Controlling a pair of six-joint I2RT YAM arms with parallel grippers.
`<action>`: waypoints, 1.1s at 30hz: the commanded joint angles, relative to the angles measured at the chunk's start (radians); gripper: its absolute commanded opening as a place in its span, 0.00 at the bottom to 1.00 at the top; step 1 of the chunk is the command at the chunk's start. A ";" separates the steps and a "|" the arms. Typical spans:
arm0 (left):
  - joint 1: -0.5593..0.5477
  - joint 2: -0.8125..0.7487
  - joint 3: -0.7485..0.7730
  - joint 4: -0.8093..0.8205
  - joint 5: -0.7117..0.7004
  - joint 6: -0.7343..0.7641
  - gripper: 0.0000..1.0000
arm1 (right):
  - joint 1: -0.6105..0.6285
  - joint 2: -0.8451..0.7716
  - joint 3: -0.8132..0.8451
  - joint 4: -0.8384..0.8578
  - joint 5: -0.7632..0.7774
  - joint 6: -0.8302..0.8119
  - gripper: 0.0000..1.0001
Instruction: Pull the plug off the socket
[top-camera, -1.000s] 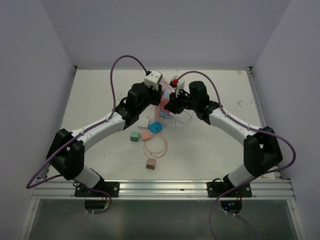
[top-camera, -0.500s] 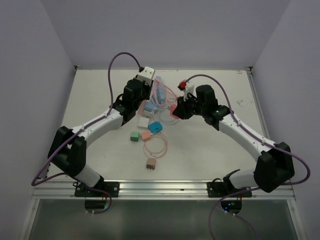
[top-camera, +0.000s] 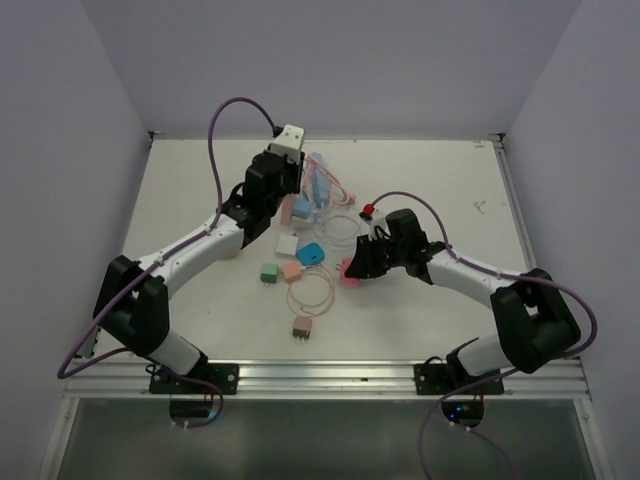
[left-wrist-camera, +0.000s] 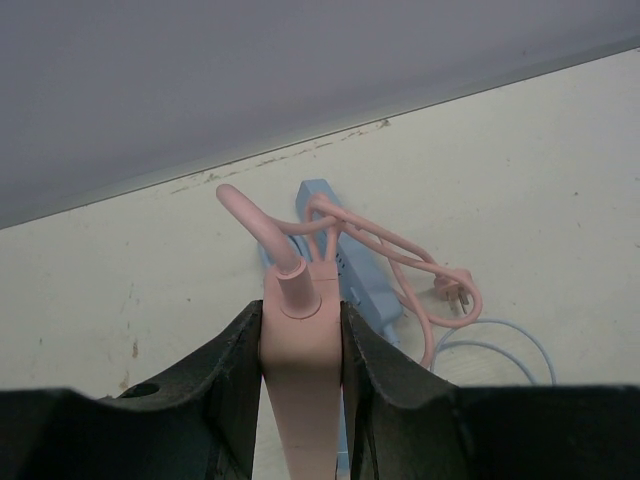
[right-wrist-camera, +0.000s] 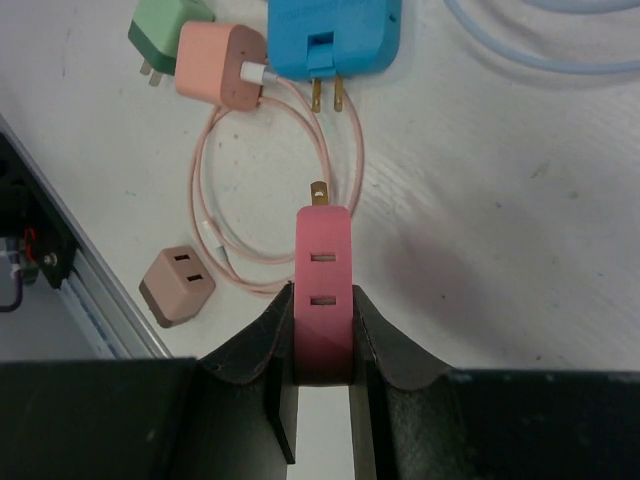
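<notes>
Plastic, smooth and boxy: left pincer (left-wrist-camera: 300, 318) clamps pink socket (left-wrist-camera: 300, 375), right pincer (right-wrist-camera: 322, 302) clamps plug (right-wrist-camera: 322, 250).

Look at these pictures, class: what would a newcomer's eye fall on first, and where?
The left claw grips a pink socket near the back of the table, its cord looping over a blue strip. The right claw pinches a red-pink plug mid-table, near a blue charger and a brown charger.
</notes>
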 joint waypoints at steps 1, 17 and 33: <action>0.004 -0.097 0.063 0.118 -0.017 -0.047 0.00 | -0.001 0.056 -0.027 0.194 -0.138 0.114 0.01; 0.004 -0.122 0.009 0.084 0.066 -0.100 0.00 | -0.001 -0.071 0.066 -0.033 0.194 -0.036 0.76; 0.001 -0.128 0.002 0.048 0.158 -0.170 0.00 | 0.014 0.079 0.447 0.007 0.062 -0.193 0.77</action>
